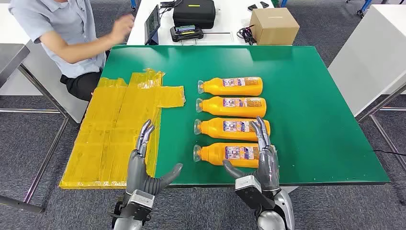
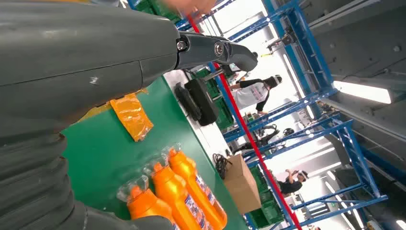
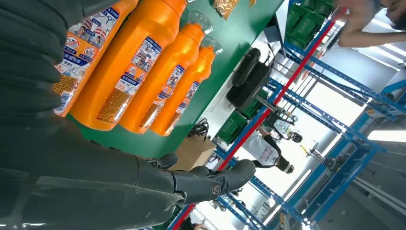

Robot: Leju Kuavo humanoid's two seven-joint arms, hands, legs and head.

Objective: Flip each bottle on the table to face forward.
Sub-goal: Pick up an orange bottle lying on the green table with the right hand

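table: green, frame centre.
bottles: four orange, lying in a column mid-frame, long axes left-right, caps left.
nearest bottle: lowest, just beyond right hand.
right hand: fingers spread, empty, nearer.
left hand: lower left, fingers apart, empty.

Near edge: the left hand and right hand hover here, fingers spread, nothing held; the right one overlaps the nearest bottle.
Bottle row: four bottles lie side by side mid-surface, caps toward the left, with narrow gaps between them.
Right of row: broad bare green out to the surface edge.
Between hands: bare green strip in front of the caps.
Left side: yellow sheets lie flat, overhanging the surface edge.
Far left: a person sits at the corner, arm raised.
Far edge: box, black case and tablet stand beyond the green.
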